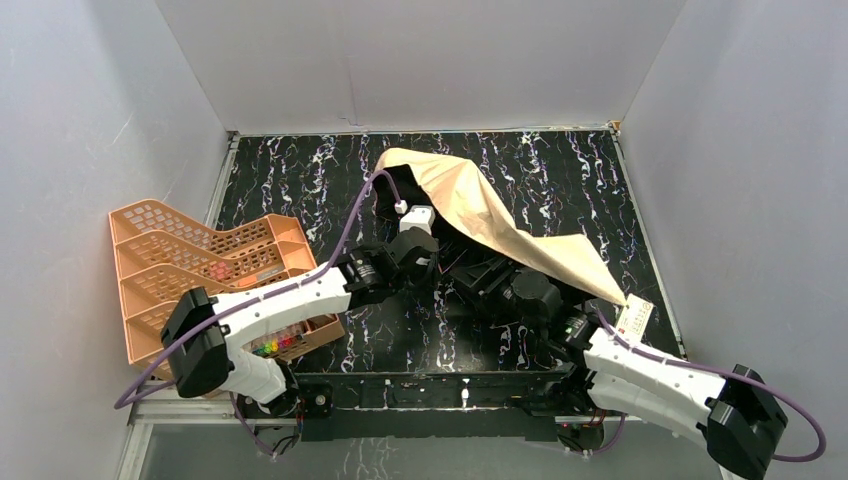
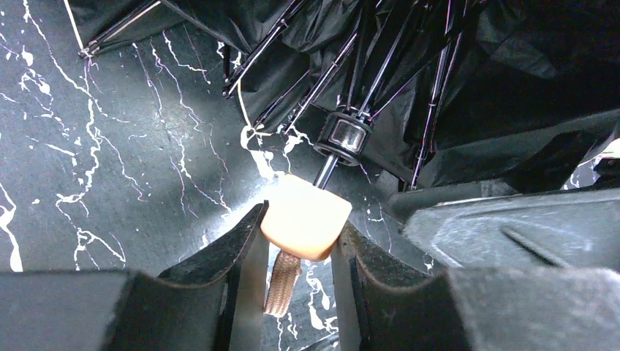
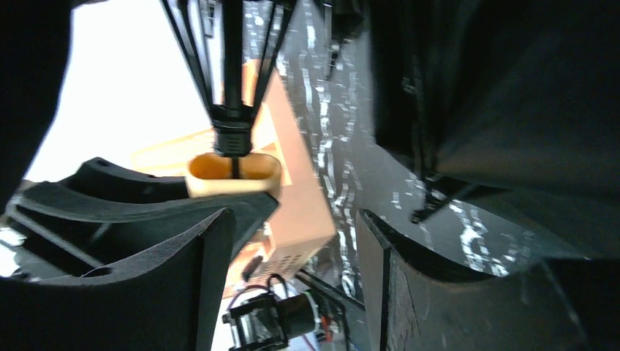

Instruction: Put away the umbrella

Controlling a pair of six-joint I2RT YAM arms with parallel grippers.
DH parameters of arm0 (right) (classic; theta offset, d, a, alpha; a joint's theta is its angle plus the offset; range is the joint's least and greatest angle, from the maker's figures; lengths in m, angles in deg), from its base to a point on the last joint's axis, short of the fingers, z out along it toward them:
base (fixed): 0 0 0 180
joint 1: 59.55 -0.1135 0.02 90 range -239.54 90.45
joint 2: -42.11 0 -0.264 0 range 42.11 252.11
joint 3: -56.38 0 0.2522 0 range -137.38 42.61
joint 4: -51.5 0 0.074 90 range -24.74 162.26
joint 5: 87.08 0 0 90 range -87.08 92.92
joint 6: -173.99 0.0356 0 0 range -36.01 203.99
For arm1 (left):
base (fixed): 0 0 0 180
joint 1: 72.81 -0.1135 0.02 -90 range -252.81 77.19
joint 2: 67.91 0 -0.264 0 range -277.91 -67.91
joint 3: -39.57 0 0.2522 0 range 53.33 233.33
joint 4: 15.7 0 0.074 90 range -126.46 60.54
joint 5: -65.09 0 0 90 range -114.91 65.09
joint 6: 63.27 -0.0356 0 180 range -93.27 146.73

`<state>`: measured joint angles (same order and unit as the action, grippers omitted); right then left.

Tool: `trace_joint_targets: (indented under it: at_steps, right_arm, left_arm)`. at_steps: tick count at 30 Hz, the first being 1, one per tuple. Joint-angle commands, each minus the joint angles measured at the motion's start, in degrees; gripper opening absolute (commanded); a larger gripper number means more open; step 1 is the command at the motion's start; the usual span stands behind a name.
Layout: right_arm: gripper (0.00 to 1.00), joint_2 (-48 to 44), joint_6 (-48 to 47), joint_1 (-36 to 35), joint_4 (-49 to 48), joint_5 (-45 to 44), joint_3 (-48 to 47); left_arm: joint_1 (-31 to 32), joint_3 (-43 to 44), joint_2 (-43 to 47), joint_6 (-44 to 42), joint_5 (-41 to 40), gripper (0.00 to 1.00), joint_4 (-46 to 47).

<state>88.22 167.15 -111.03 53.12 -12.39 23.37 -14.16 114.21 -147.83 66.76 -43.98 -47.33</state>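
**Black marble counter (image 1: 290, 180), umbrella (image 1: 480, 205) half open**

It sprawls mid-counter, tan canopy draped toward the far right. Your left jaws clamp the tan handle (image 2: 305, 216); your right jaws gape, holding nothing. Shove the shaft crooked and that handle likely pops free, or the ribs snag cloth.

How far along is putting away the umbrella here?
Done: the shaft looks collapsed, runner close to the handle. In hand: the left gripper clamps that handle; the right gripper is open and empty. Left: the canopy sprawls loose over the table, strap dangling, nothing bundled or stowed.
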Motion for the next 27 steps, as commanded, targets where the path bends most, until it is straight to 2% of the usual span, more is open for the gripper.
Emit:
trace_joint_targets:
  at_steps: [1, 6, 12, 16, 19, 23, 27]
  right_arm:
    - [0.69, -0.3, 0.2, 0.5, 7.6, -1.5, -0.2]
    - [0.68, 3.9, -0.1, 1.2, 16.1, 2.4, -1.8]
    - [0.67, 7.4, 1.0, 2.0, 17.7, 7.7, -0.4]
    - [0.67, 5.0, -0.1, 2.1, 17.4, 9.8, 0.7]
    - [0.68, -0.9, -6.2, 2.0, 17.1, 8.6, 0.4]
    - [0.69, -6.9, -15.4, 2.0, 28.0, 3.6, -7.0]
    - [0.7, -7.7, -24.1, 2.0, 36.7, 0.6, -17.3]
  left_arm:
    - [-2.3, 2.5, -1.6, 0.0, -6.4, 0.0, 0.5]
    - [-2.2, 2.8, -2.7, -0.6, -5.2, 0.0, 1.6]
    - [-2.2, 2.3, -2.9, -0.4, -5.5, 0.0, 1.6]
    - [-2.4, 1.9, -2.5, 0.1, -6.4, 0.0, 0.9]
    - [-2.7, 1.3, -2.3, 0.1, -6.1, 0.0, 0.9]
    - [-2.7, -0.5, -2.9, -0.9, -2.9, 0.0, 3.1]
    - [-2.7, -4.0, -3.5, -1.5, 0.9, 0.13, 6.6]
